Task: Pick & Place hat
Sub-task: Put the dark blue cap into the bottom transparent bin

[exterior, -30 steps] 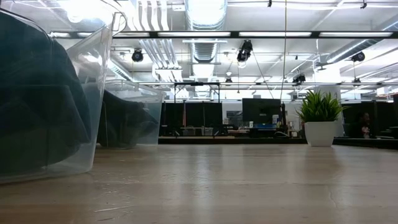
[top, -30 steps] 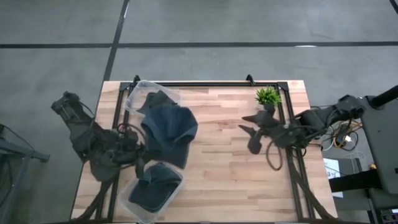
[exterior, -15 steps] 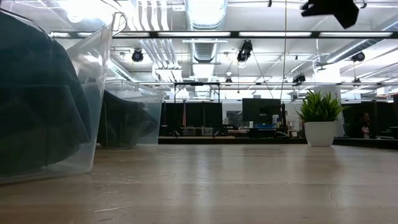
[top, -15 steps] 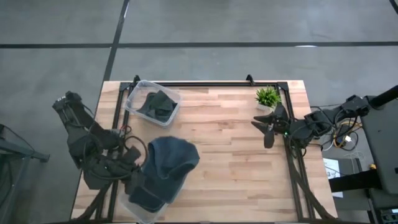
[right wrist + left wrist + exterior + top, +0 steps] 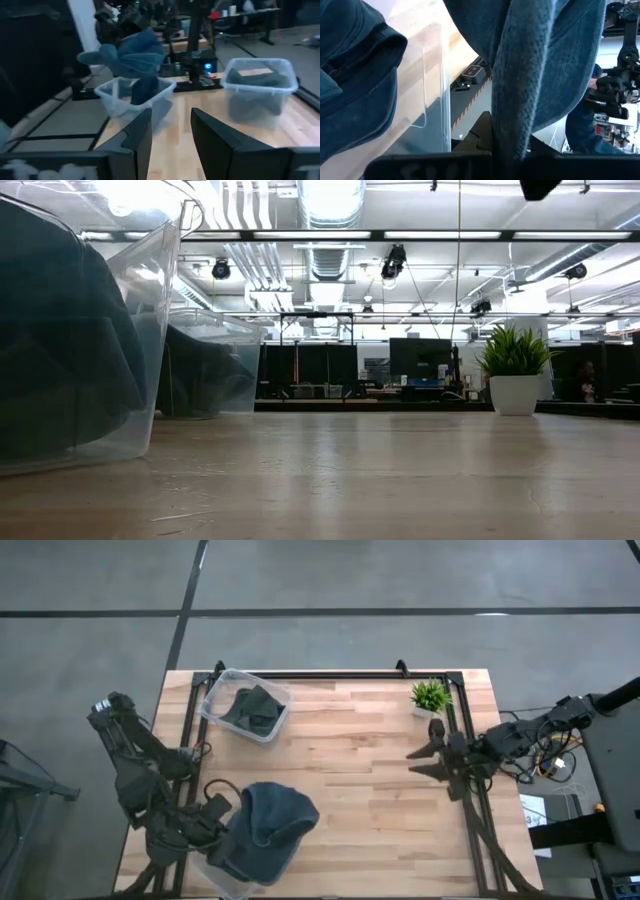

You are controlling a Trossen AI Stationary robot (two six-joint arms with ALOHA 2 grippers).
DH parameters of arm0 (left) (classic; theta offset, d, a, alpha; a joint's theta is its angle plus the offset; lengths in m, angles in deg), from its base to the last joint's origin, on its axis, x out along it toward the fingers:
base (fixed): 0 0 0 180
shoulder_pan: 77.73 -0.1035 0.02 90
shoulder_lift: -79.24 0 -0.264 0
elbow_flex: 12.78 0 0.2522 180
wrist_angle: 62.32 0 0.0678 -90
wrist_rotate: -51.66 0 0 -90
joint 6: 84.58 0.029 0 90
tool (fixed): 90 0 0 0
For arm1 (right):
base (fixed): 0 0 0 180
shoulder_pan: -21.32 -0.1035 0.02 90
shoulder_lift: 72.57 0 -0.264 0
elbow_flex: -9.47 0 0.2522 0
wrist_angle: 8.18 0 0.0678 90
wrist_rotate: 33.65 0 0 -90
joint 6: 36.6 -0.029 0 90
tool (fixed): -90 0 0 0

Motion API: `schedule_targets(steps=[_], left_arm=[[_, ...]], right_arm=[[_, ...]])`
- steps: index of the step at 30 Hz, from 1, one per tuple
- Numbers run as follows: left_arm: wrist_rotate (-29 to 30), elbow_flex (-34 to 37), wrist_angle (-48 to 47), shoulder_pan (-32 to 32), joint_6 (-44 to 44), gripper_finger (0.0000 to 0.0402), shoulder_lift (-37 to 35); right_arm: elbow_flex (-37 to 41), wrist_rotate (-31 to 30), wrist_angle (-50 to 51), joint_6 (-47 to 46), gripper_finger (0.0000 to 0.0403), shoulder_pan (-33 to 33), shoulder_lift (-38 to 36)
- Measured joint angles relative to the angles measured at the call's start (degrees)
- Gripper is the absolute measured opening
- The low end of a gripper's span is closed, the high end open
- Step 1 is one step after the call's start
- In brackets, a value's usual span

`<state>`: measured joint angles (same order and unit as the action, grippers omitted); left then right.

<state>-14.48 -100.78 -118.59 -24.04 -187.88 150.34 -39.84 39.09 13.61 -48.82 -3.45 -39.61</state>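
Note:
A blue knit hat (image 5: 272,830) hangs over the clear bin (image 5: 228,878) at the table's near left, with my left gripper (image 5: 215,828) shut on it. That bin shows close up in the low view (image 5: 150,330) and holds a dark hat (image 5: 355,75). A second clear bin (image 5: 246,708) at the far left holds another dark hat (image 5: 255,710). My right gripper (image 5: 424,758) hovers open by the table's right edge, level and pointing left, with nothing between its fingers (image 5: 145,132). My left gripper holds the blue hat by a bunched fold of knit (image 5: 520,105) at its left side, pinched between the two fingers. The fingers come from the table's left, slanting down. The hat hangs above the near bin (image 5: 135,97); whether it touches the bin I cannot tell.
A small potted plant (image 5: 430,696) stands at the far right, next to my right gripper. A dark rail frame (image 5: 330,675) runs along the table's far and side edges. Bare wood (image 5: 360,800) lies between the bins and the right arm.
My left gripper has carried the blue hat from above the far bin toward the table's near edge, rolling its wrist. The hat now hangs over the near bin, more bunched than before. My right gripper has drawn back toward the right edge and tipped up to level.

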Motion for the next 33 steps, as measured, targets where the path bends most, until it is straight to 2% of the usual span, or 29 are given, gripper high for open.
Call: schedule_targets(steps=[6, 11, 16, 22, 27, 33], left_arm=[[-1.2, 0.0, 0.0, 0.2, -0.9, 0.0005, 0.2], [-2.3, 0.0, -1.8, 0.5, -1.6, 0.0005, -1.1], [-6.0, 0.0, -6.2, 1.6, -6.3, 0.0005, -2.0], [-13.5, 0.3, -9.6, 2.8, -8.5, 0.0005, -1.5], [-13.9, 0.4, -16.9, 3.4, -11.8, 0.0005, -1.7], [-13.8, 1.7, -17.2, 3.4, -11.1, 0.0005, -1.7]], right_arm=[[7.2, -0.7, -1.3, -6.5, 0.0124, 0.1, -5.4], [14.6, 3.6, -14.0, -6.8, 0.0121, 0.1, -8.7], [20.0, 3.8, -24.4, -7.2, 0.0126, 0.0, -9.2], [21.9, 3.8, -28.8, -8.1, 0.013, 0.0, -8.9], [21.9, 3.8, -29.5, -9.8, 0.0123, 0.0, -8.3], [21.9, 3.8, -29.9, -10.6, 0.0118, 0.0, -7.0]])
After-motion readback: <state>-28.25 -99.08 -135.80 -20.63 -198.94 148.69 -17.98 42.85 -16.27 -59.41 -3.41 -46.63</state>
